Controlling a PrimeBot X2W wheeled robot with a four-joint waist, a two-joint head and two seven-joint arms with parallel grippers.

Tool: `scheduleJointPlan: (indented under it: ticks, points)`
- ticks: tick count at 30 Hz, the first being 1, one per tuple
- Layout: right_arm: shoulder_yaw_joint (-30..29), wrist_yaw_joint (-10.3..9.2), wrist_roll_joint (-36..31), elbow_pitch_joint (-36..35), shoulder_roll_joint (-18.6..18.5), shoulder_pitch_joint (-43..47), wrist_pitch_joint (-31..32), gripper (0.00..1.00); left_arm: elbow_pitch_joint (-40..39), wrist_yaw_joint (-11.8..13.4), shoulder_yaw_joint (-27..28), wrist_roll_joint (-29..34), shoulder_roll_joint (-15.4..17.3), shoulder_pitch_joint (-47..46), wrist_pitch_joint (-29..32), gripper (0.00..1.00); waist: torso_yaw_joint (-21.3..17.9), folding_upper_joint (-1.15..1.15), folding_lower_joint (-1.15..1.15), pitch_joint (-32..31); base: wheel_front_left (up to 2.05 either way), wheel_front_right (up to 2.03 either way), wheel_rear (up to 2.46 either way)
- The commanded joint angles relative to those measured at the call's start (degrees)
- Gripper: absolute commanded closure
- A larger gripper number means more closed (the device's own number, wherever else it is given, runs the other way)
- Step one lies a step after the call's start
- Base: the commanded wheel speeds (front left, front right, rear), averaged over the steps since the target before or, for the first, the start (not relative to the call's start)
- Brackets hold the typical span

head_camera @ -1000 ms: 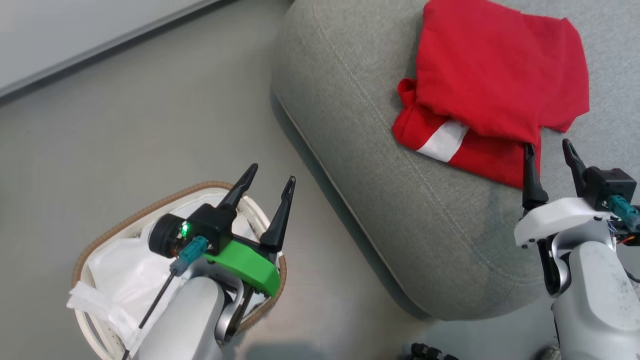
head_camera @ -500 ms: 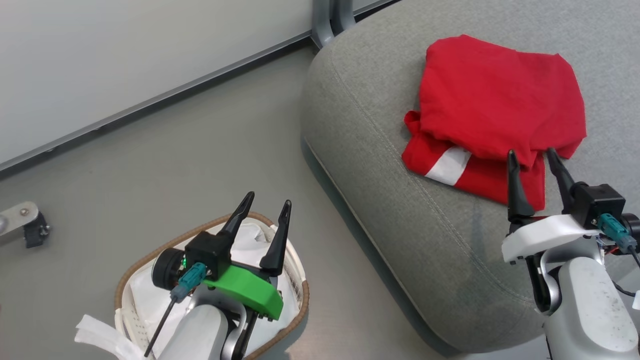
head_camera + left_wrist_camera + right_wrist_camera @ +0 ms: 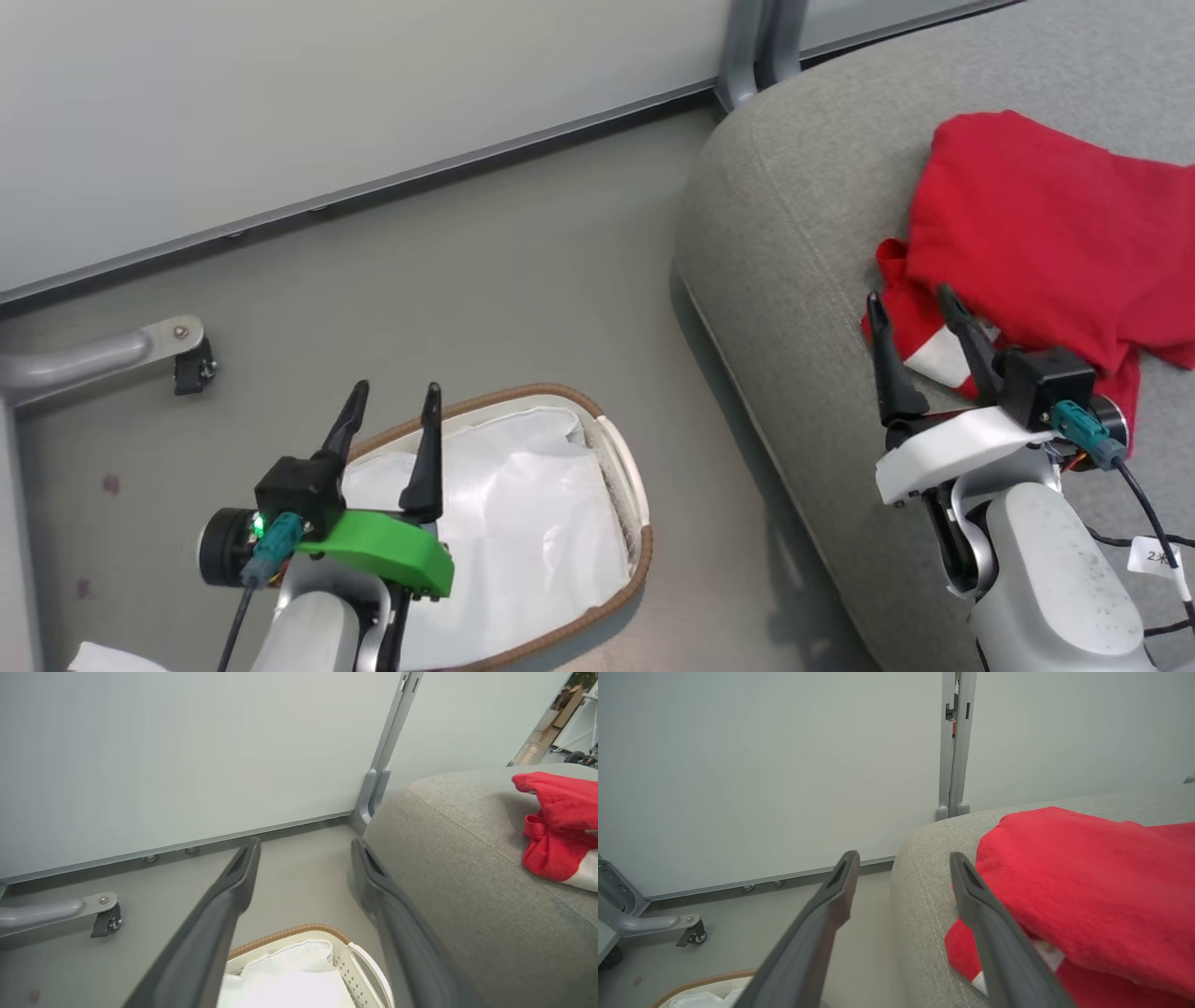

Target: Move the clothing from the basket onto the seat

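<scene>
The whole scene has swung across since a moment ago, as the robot's head turns towards its left. Against that, the right gripper (image 3: 907,299) now stands at the near left corner of the clothing (image 3: 1036,243), no longer at its near right edge. The left gripper (image 3: 396,386) has gone from the right side of the basket (image 3: 504,394) to its left rim.

Both grippers have their two dark fingers spread wide with nothing between them. The right one points up over the edge of the seat (image 3: 794,243). Its tips are at a white patch on the lower red garment; I cannot tell whether they touch it. The left one hovers above the basket, and its fingers (image 3: 224,914) frame bare floor (image 3: 467,280) and the foot of the pale wall panel (image 3: 280,93).

The clothing lies in a red heap on the grey seat, one piece folded over another, near the rounded corner. The basket sits on the floor just beside the seat, its white liner (image 3: 523,523) crumpled inside. A grey castor bracket (image 3: 191,359) stands on the floor to the left, well apart from the basket.
</scene>
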Motion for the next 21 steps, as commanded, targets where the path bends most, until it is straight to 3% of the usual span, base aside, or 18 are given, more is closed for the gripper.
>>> scheduleJointPlan:
  ticks: [1, 8, 21]
  points:
    - [0.6, -0.06, 0.4, 0.3, -0.2, -0.5, 0.0, 0.0, 0.1, 0.6, 1.3, 0.4, 0.1, 1.1, 0.0, 0.0, 3.9, 0.0, 0.0, -0.9, 0.0, 0.0, 0.0]
    - [3.0, -0.06, 1.3, 1.7, -0.3, -0.4, 0.0, 0.0, 0.6, 2.1, 7.2, 2.1, -0.2, 3.1, 0.0, 0.0, 8.7, 0.0, 0.0, -2.6, 0.0, 0.0, 0.0]
    - [1.5, -0.06, 2.0, 2.4, -0.3, 3.2, 0.0, 0.0, -0.2, 1.4, 13.8, 3.7, -0.4, 8.3, 0.0, 0.0, 13.2, 0.0, 0.0, -5.7, 0.0, 0.0, 0.0]
